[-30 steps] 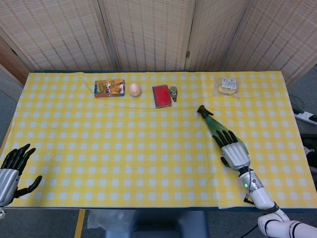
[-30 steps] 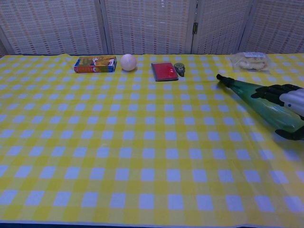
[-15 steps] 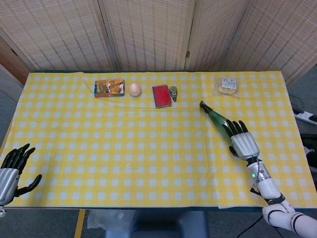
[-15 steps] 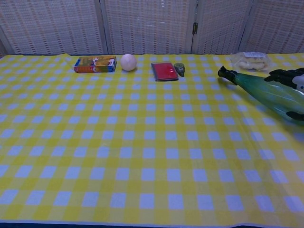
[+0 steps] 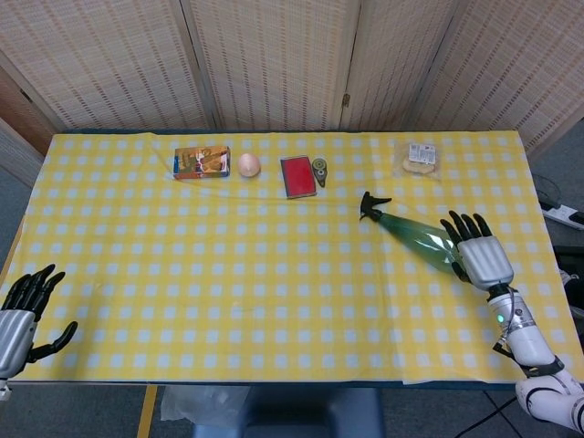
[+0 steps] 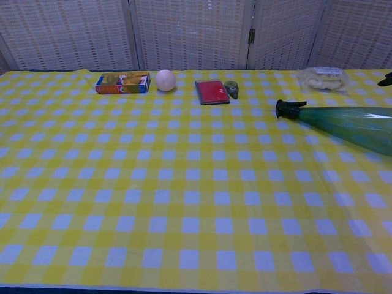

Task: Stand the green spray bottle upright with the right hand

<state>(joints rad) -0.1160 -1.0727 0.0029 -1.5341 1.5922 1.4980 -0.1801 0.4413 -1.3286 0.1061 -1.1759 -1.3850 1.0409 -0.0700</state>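
Observation:
The green spray bottle (image 5: 415, 237) lies on its side on the yellow checked cloth, black nozzle (image 5: 370, 207) pointing left. My right hand (image 5: 479, 255) sits over its wide base at the table's right side but does not hold it, fingers spread above. In the chest view the green spray bottle (image 6: 349, 125) runs off the right edge and only a dark fingertip (image 6: 386, 79) shows. My left hand (image 5: 23, 315) hangs open off the table's near left corner, holding nothing.
Along the far side lie a colourful box (image 5: 202, 161), a pale ball (image 5: 249, 164), a red booklet (image 5: 297, 176), a small round item (image 5: 319, 169) and a bagged snack (image 5: 420, 158). The cloth's right edge (image 5: 547, 274) runs close to my right hand.
My right hand has moved right and away from me, taking the bottle's base with it. The bottle has swung from diagonal to nearly crosswise, nozzle pointing left. The left hand has stayed still.

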